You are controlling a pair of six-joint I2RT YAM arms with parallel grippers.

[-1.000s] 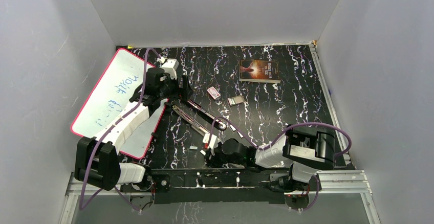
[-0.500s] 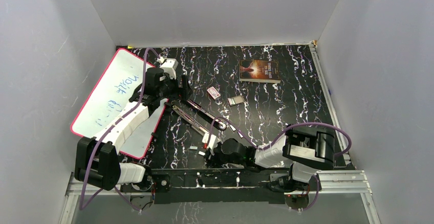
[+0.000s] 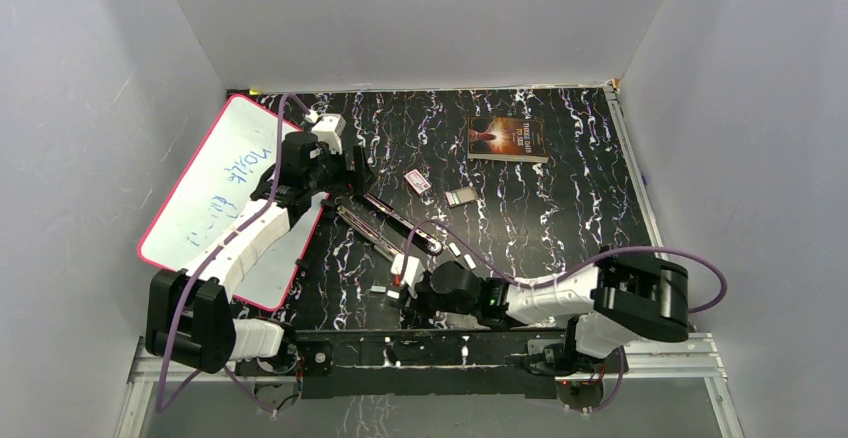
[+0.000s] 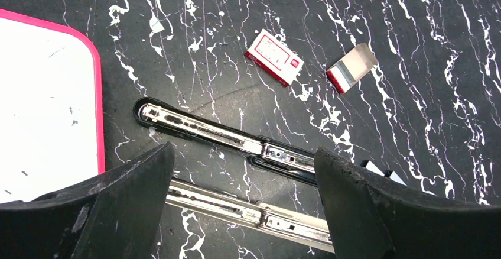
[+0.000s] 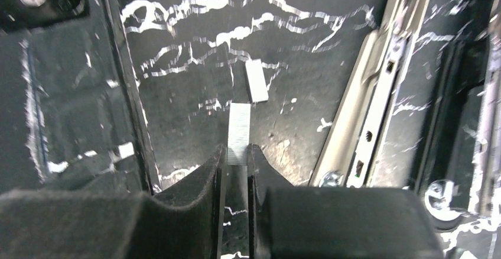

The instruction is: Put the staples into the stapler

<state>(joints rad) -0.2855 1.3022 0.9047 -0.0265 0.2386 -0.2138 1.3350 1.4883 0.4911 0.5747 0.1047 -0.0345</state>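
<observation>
Silvery staples (image 5: 239, 126): one strip pinched in the right gripper (image 5: 236, 154), jaws narrow, just beside the stapler (image 4: 207, 130)
Second strip (image 5: 256, 80): lying loose near the stapler
Left gripper (image 4: 243, 155): wide apart, holding nothing, above the stapler
Progress: stapler lies opened out, strip in hand, loading apparently left to do
Stapler channel: no strip visible inside
Staple box (image 4: 273, 57): beyond the stapler, contents hidden
Grey tray (image 4: 353, 68): beyond the stapler, contents unclear

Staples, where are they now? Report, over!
Right gripper shut on one staple strip. Left gripper open above the stapler, which lies opened. Second strip loose just ahead.
</observation>
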